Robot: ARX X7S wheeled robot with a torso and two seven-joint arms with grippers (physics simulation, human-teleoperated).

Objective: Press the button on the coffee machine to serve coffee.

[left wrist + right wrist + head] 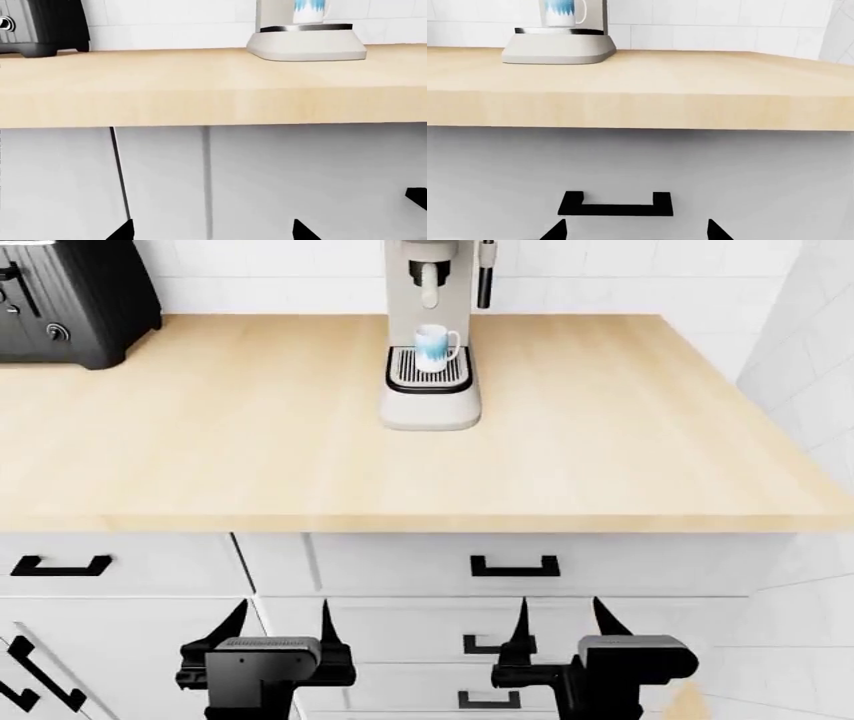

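Head view, left to right. Black toaster (pixel 74 300) at far left back of the wooden countertop (pixel 267 460), against the white tiled wall (pixel 267 265). Cream coffee machine (pixel 430 405) stands mid-counter toward the back, well apart from the toaster; top of its head cut off by the frame edge, so the button is not visible in any view. White-and-blue mug (pixel 435 346) sits on the machine's black slotted drip tray (pixel 430 378), under the spout. Dark wand (pixel 486 285) hangs on the machine's right side. Counter to the right of the machine runs to the tiled side wall.

Below the counter edge: white drawer fronts with black handles, one at left (pixel 60 565), one right of centre (pixel 514 566).

Left gripper (pixel 283 625) low in front of the cabinets, fingers spread apart, holding nothing, pointing up toward the counter edge. Right gripper (pixel 558 620) beside it at about the same height, fingers also spread, nothing between them. Both well below and short of the machine.

Left wrist view: toaster (pixel 40 27) and machine base (pixel 305 47) on the counter, cabinet fronts below, dark fingertips (pixel 121 231) at the edge. Right wrist view: machine base (pixel 558 49) with the mug (pixel 562 12), a black drawer handle (pixel 616 204) just ahead of the fingertips (pixel 555 231).
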